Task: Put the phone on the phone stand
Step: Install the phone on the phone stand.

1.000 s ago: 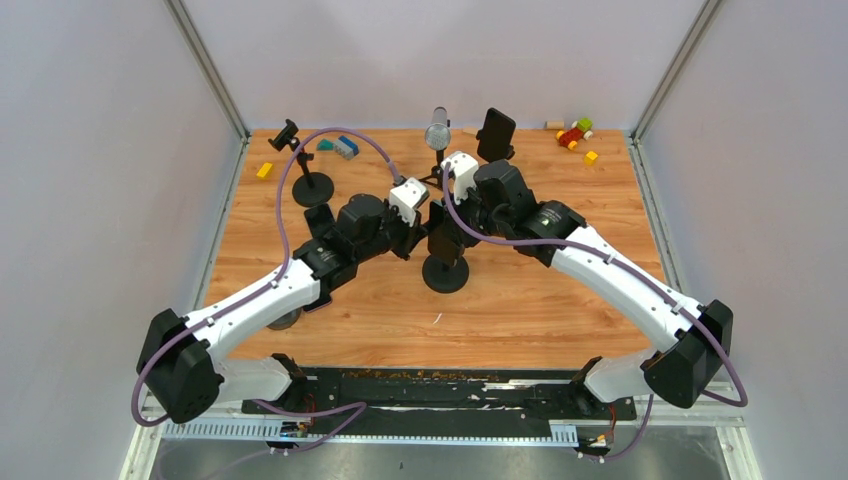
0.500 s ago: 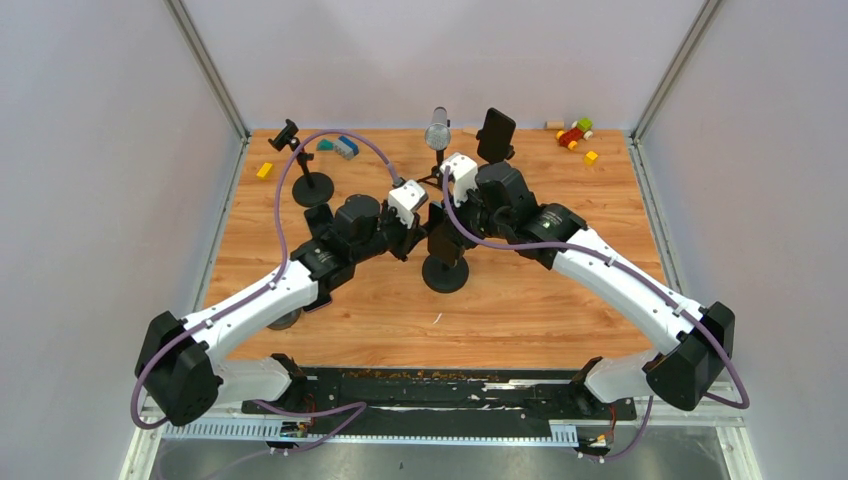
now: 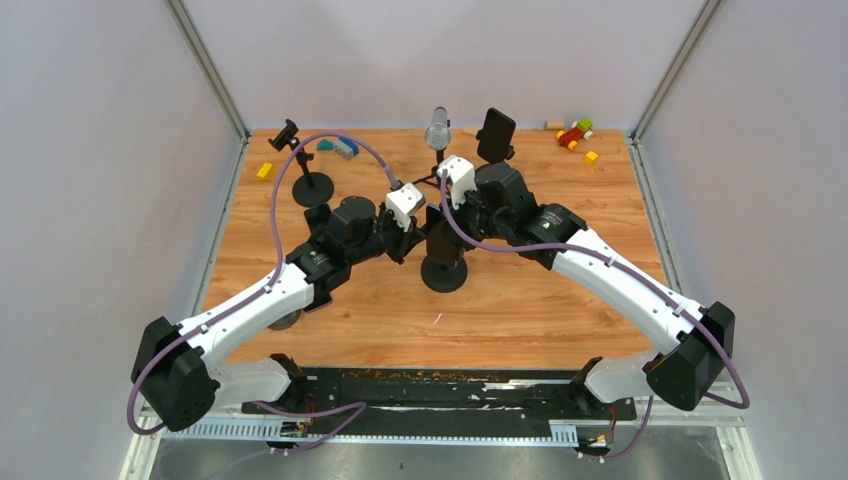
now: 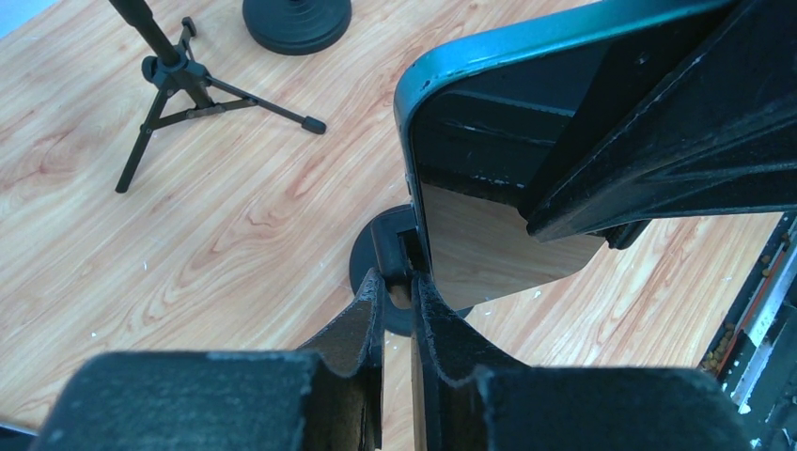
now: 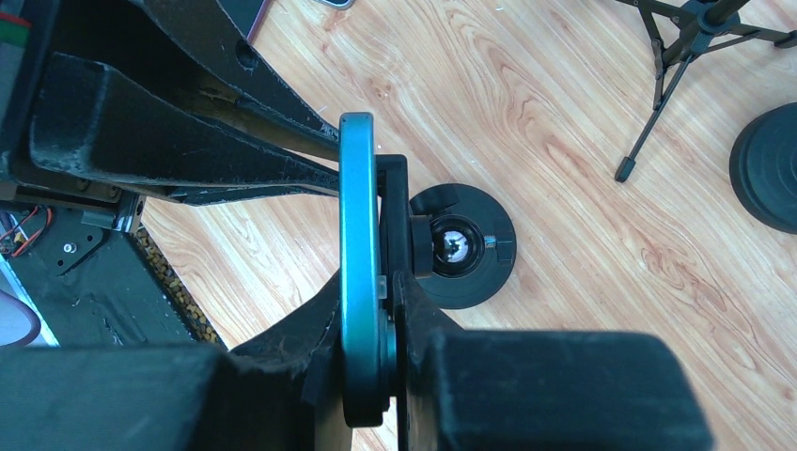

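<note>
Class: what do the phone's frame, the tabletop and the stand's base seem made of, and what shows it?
Phone frame: probably metal, going by its teal satin sheen.
Tabletop: wood or wood-look laminate, with a grain pattern and slight gloss.
Stand base: matte black, plastic or painted metal; cannot tell which.

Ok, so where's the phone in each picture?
Top external: the phone is near the centre, just above the round black stand base.
Left wrist: the phone is at upper right, big and blue-edged; the stand base peeks out at its lower left.
Right wrist: the phone is edge-on, a blue strip at centre; the stand base is on its right.
Shared landmark: the stand base.
</note>
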`<control>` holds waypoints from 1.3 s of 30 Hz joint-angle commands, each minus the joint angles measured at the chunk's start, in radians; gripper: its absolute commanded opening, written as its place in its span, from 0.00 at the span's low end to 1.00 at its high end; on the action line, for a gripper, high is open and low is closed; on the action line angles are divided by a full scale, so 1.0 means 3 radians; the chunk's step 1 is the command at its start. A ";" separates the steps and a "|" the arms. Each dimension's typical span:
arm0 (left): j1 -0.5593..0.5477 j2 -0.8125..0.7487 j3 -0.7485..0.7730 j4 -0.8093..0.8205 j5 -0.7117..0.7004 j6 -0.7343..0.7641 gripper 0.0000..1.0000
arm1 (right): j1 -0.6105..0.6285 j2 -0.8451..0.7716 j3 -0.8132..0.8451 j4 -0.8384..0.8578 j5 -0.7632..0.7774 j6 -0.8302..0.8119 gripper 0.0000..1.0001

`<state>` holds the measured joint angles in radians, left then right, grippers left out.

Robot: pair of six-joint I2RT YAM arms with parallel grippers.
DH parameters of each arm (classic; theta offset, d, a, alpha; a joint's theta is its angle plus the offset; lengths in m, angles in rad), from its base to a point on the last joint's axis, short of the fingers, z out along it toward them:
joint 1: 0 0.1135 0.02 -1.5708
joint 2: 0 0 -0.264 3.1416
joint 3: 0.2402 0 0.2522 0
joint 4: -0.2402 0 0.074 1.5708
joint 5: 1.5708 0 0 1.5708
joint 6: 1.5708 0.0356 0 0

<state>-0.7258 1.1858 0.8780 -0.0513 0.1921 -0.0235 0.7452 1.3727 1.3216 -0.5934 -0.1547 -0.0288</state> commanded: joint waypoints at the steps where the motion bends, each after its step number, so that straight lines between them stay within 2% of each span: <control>1: -0.0189 -0.0232 0.0001 -0.0081 0.0987 -0.0042 0.00 | -0.0173 0.0159 0.0053 0.0320 0.0943 -0.0299 0.00; 16: -0.0188 -0.0237 0.0032 -0.0097 0.0897 -0.0075 0.03 | -0.0257 0.0174 0.0039 0.0321 0.0868 -0.0287 0.00; 30: -0.0186 -0.0251 0.0010 0.0051 0.1517 -0.0226 0.04 | -0.0260 0.0180 0.0038 0.0321 0.0765 -0.0303 0.00; 35: -0.0189 -0.0268 0.0048 -0.0134 0.1015 -0.0118 0.05 | -0.0265 0.0174 0.0038 0.0321 0.0741 -0.0318 0.00; 39: -0.0189 -0.0283 0.0059 -0.0252 0.0722 0.0019 0.10 | -0.0279 0.0171 0.0043 0.0321 0.0722 -0.0328 0.00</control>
<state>-0.7113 1.1824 0.8768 -0.0566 0.2226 -0.0254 0.7361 1.3750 1.3228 -0.5938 -0.1867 -0.0486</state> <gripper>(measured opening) 0.159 0.161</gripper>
